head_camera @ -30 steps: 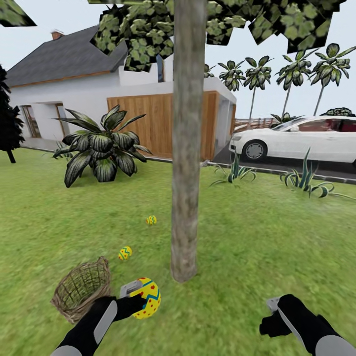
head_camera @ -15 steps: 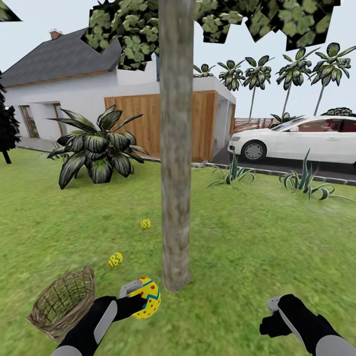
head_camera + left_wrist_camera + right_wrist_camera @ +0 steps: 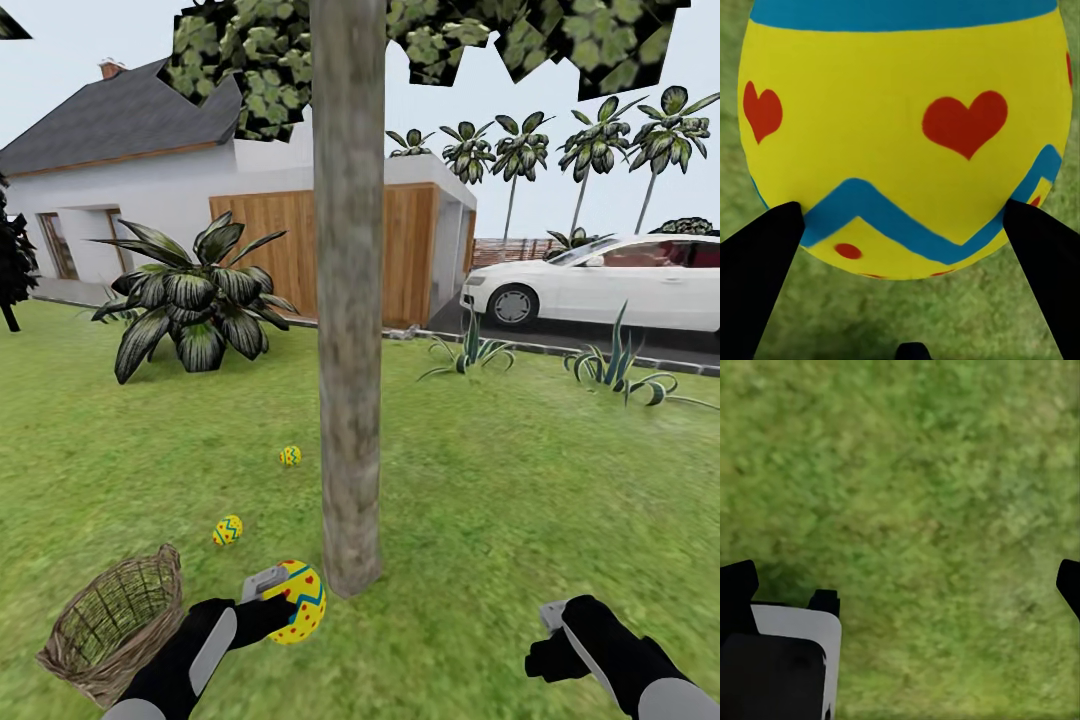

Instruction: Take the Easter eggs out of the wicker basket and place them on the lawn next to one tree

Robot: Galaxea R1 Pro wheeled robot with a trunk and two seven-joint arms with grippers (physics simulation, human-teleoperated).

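My left gripper [image 3: 278, 602] is shut on a yellow Easter egg [image 3: 300, 600] with red hearts and blue zigzags, held just above the lawn [image 3: 520, 480] near the foot of the tree [image 3: 350, 300]. In the left wrist view the egg [image 3: 907, 127] sits between the black fingers [image 3: 757, 277]. Two more eggs lie on the grass left of the trunk, one nearer [image 3: 228, 530] and one farther [image 3: 290, 456]. The wicker basket [image 3: 112, 625] stands tilted at the lower left, with no egg showing inside. My right gripper [image 3: 550, 640] [image 3: 900, 585] hangs open over bare grass.
A big dark leafy plant [image 3: 195, 300] grows at the back left before the white house [image 3: 120, 190]. A white car [image 3: 600, 280] is parked at the right behind spiky plants [image 3: 615, 365]. Open grass stretches right of the trunk.
The whole view has shifted: trunk, basket and the two lying eggs sit further left in the picture. Both arms and the held egg keep their places in the view.
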